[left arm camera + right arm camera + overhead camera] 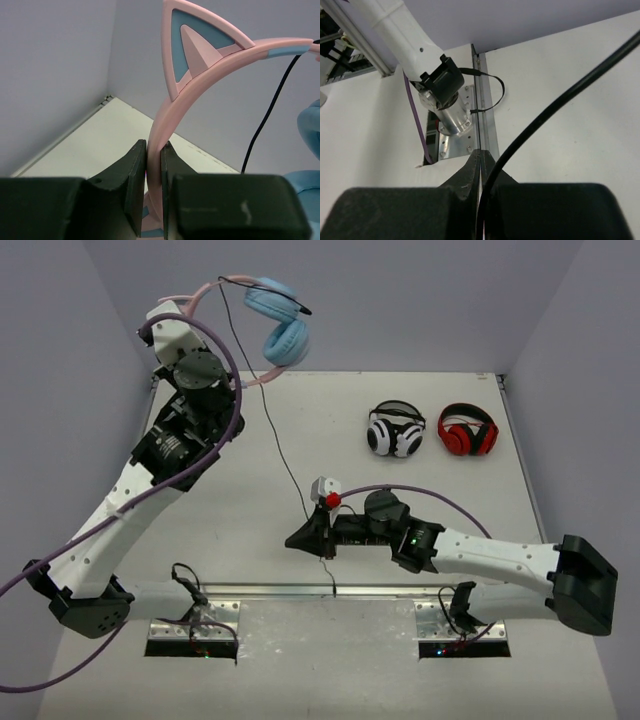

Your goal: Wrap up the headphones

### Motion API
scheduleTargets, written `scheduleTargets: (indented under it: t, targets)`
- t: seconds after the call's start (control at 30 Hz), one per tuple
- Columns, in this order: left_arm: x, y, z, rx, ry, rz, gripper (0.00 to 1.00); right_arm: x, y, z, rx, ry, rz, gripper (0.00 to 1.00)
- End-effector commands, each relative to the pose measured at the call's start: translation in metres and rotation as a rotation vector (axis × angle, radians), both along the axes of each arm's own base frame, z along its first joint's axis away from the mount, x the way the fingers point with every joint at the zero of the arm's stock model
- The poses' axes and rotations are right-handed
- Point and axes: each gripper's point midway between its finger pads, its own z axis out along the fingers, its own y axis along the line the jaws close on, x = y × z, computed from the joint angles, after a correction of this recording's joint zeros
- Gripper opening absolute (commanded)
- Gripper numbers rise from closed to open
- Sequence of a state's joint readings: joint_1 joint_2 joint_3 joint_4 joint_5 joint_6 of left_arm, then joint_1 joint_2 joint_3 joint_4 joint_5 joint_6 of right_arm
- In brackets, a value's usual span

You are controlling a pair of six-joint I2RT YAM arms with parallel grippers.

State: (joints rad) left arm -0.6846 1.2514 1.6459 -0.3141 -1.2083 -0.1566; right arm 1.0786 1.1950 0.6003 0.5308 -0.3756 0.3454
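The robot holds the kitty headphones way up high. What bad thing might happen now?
1. The left gripper pinches only the thin pink headband, so the headphones might slip and drop.
2. The right gripper clamps the black cable lower down, in mid-air. If the arms pull further apart, that could strain the cable or tug it out.

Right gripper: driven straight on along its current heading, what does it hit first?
Likely the left arm's base joint, ahead of the right gripper; height unclear, it may pass over.
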Motion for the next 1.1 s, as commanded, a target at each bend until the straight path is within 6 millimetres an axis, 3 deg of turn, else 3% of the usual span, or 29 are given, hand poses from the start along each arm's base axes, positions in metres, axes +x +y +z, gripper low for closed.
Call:
scheduleTargets:
  t: [0.0,0.2,0.4,0.43,0.53,0.63,0.77,0.8,0.87,1.07]
  targets:
    - [0.002,0.009,0.009,-0.077,-0.079,0.041,0.0,0.006,-0.003,0.02,-0.053,-0.087,-0.025,0.01]
    - [0.025,0.021,-0.041,-0.003,0.01,0.117,0.0,0.008,-0.015,0.042,-0.102,-0.144,-0.055,0.01]
    - [0.046,0.008,-0.101,0.085,0.117,0.067,0.0,0.025,-0.033,0.072,-0.171,-0.257,-0.135,0.01]
    - [0.047,0.007,-0.109,0.096,0.13,0.059,0.0,0.027,-0.034,0.085,-0.16,-0.282,-0.149,0.01]
    - [0.054,-0.003,-0.137,0.13,0.175,-0.003,0.0,0.032,-0.04,0.094,-0.186,-0.305,-0.176,0.01]
    - [0.061,-0.018,-0.163,0.145,0.209,-0.092,0.0,0.039,-0.045,0.118,-0.191,-0.376,-0.202,0.01]
    - [0.065,-0.044,-0.187,0.145,0.239,-0.267,0.0,0.055,-0.055,0.137,-0.22,-0.463,-0.282,0.01]
    - [0.065,-0.052,-0.179,0.127,0.187,-0.318,0.0,0.059,-0.057,0.137,-0.241,-0.481,-0.29,0.01]
    - [0.063,-0.072,-0.189,0.14,0.19,-0.438,0.0,0.074,-0.065,0.149,-0.276,-0.541,-0.353,0.01]
    - [0.044,-0.094,-0.217,0.116,0.24,-0.554,0.0,0.126,-0.09,0.156,-0.399,-0.567,-0.48,0.01]
